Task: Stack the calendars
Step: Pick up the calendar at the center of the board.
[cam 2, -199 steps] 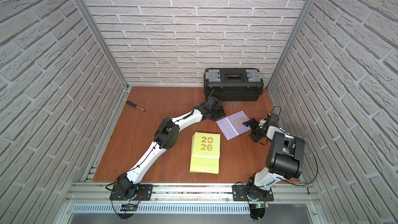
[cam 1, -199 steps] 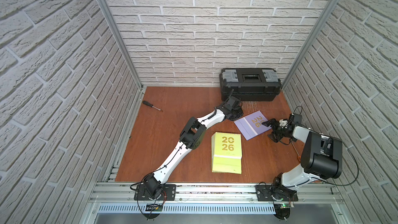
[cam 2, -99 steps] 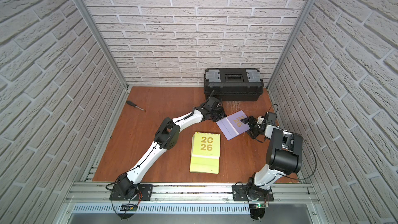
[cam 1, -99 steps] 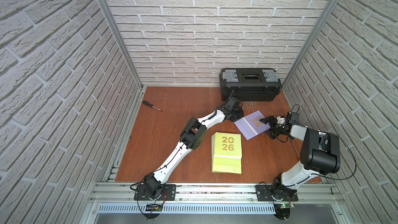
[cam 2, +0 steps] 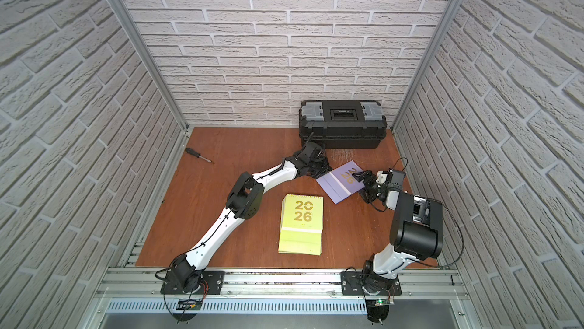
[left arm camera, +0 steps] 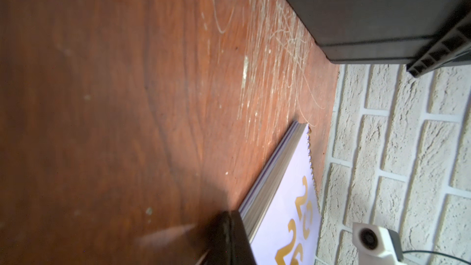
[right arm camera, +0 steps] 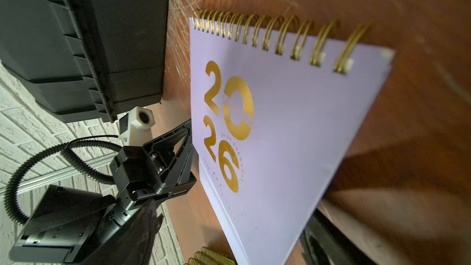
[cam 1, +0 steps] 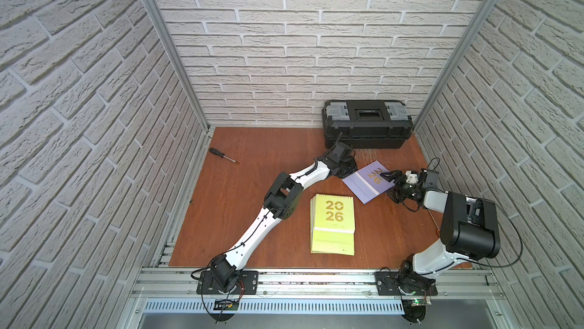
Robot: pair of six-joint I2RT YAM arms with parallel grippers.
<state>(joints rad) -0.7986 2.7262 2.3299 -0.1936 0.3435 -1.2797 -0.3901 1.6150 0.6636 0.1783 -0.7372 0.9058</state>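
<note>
While the lavender calendar (cam 1: 366, 183), gold "2026" on its cover, lies askew near the desk's (cam 1: 252, 185) back right corner, your left fingers (cam 1: 347, 168), closed, touch one side; your right fingers (cam 1: 388, 173) straddle the opposite edge, wide. A closed black toolbox (cam 1: 366, 123) sits along the back edge.

The brown wooden table (cam 1: 252, 191) has a black toolbox (cam 1: 366, 122) at its back edge. Just in front of the toolbox, a lavender calendar (cam 1: 363, 186) lies askew. Farther in front lies a lime green calendar stack (cam 1: 333, 229). Well aside lies a screwdriver (cam 1: 221, 154).
</note>
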